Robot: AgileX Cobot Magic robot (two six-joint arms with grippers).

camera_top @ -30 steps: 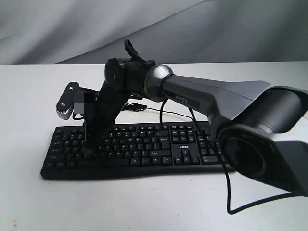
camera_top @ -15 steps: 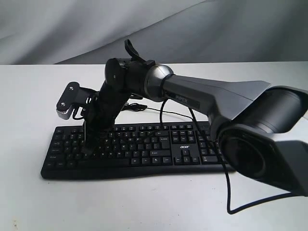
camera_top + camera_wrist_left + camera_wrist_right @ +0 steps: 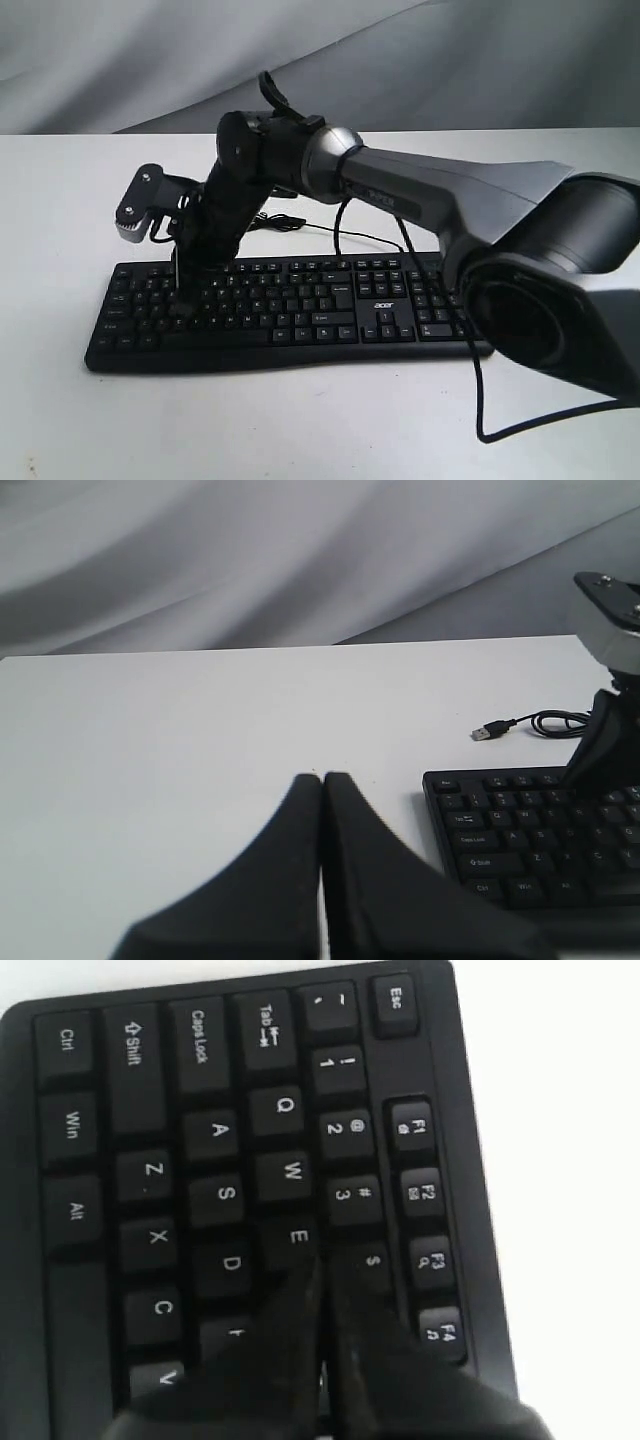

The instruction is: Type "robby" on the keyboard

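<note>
On the table (image 3: 300, 430) the keyboard (image 3: 300, 312) lies centred, and the right claw (image 3: 322, 1263), tips together, points down at its left end beside E (image 3: 297, 1237), where slight sideways drift could press that wrong letter.

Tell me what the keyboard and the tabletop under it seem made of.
Keyboard: likely matte black plastic, judging by moulded keycaps with white printed legends. Tabletop: smooth, flat white surface with little glare, perhaps laminate or painted board; the pictures leave that open.
</note>
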